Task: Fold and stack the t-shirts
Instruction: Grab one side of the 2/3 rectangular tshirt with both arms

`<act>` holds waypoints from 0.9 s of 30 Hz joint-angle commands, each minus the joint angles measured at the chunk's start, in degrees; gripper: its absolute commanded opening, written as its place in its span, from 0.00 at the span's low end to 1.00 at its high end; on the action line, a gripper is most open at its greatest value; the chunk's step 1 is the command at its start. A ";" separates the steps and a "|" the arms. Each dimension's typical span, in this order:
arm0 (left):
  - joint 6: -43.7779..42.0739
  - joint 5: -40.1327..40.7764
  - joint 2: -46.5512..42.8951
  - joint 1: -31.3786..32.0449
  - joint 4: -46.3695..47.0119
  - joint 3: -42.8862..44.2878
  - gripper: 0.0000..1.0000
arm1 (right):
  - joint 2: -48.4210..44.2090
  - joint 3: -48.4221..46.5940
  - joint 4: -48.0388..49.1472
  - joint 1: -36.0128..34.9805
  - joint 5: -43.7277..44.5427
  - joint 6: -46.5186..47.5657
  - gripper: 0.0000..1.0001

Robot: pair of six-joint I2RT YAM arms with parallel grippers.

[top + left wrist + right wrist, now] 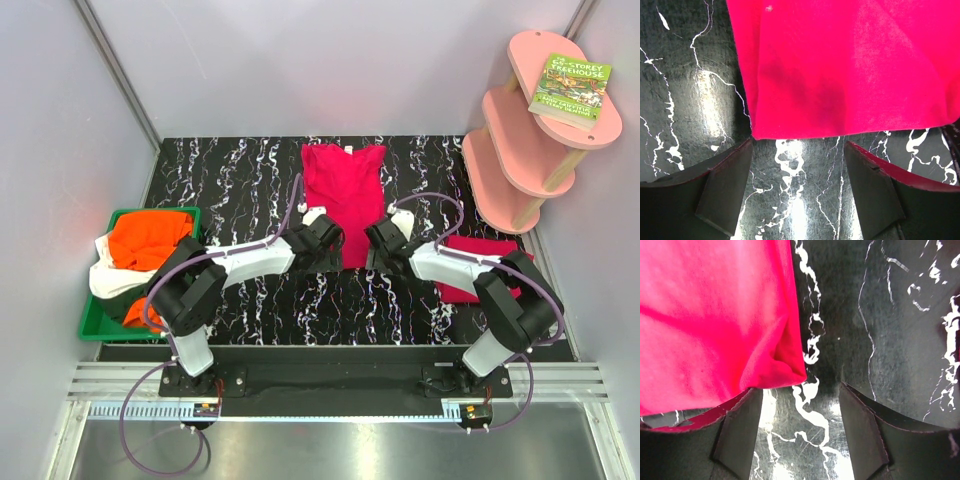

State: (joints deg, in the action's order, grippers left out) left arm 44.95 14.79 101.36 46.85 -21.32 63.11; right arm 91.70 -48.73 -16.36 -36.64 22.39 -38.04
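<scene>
A crimson-pink t-shirt [343, 195] lies flat mid-table, neck toward the far wall, sides folded in. My left gripper [335, 243] stands open at the hem's left corner; in its wrist view the hem [840, 75] ends just ahead of the bare marble between the fingers [725, 185]. My right gripper [373, 243] stands open at the hem's right corner; the folded corner [785, 365] sits just in front of the left finger [737, 432], nothing between the jaws. A folded crimson-pink t-shirt [470, 268] lies to the right, partly under my right arm. Orange [148, 238] and white [108, 278] t-shirts are heaped in the tray.
The green tray [95, 322] sits at the table's left edge. A pink tiered shelf [530, 140] with a green book [571, 90] stands at the back right corner. Grey walls close in the black marbled table [230, 180].
</scene>
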 commanded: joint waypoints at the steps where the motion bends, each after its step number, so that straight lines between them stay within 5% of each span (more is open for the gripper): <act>1: 0.75 1.03 -1.61 0.17 1.11 -0.27 0.79 | 0.49 -2.68 1.68 -0.27 3.27 -1.07 0.70; 27: 0.67 0.86 -1.26 0.17 0.58 -0.27 0.78 | 5.77 -0.84 2.73 3.42 0.72 -2.13 0.52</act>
State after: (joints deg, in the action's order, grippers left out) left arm 45.08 14.81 101.36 46.85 -21.34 63.11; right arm 96.66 -51.40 -13.85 -33.58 23.40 -39.51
